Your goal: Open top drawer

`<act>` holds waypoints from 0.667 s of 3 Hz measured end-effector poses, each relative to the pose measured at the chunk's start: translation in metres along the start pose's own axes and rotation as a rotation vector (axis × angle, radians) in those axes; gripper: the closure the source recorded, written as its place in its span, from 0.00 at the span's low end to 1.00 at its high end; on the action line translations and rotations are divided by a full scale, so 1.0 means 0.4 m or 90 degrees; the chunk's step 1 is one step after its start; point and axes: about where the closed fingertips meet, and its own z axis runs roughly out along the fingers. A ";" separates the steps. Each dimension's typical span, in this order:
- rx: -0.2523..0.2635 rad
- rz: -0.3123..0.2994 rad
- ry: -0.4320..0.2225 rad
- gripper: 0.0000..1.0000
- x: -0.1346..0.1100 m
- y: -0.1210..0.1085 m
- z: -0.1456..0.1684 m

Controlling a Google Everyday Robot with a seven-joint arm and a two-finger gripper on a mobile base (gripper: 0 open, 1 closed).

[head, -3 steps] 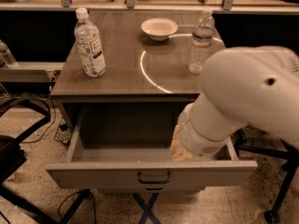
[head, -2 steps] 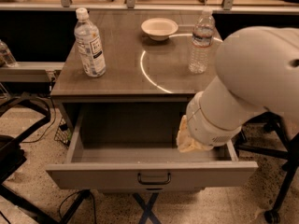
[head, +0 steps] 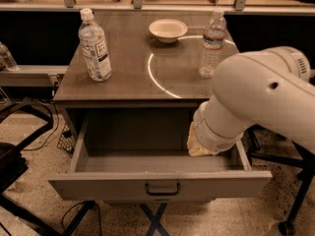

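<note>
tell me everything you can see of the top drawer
The top drawer is grey with a matte, painted look, and it stands pulled well out from under the table top, level and square. Its flat front panel carries a dark loop handle at the centre. The interior is deep and plain. The gripper hangs low at the drawer's right side, largely hidden by the white arm. Whether it touches the drawer cannot be told.

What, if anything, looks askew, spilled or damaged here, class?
Nothing stands out. The top drawer is pulled out and level. The labelled bottle, the clear bottle and the bowl stand upright on the table. The gripper sits inside the drawer's right side, mostly hidden by the arm.
</note>
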 end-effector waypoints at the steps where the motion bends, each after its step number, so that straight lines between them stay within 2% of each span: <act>1: 0.008 -0.010 0.008 1.00 0.030 -0.037 0.070; 2: -0.004 -0.005 0.004 1.00 0.059 -0.043 0.150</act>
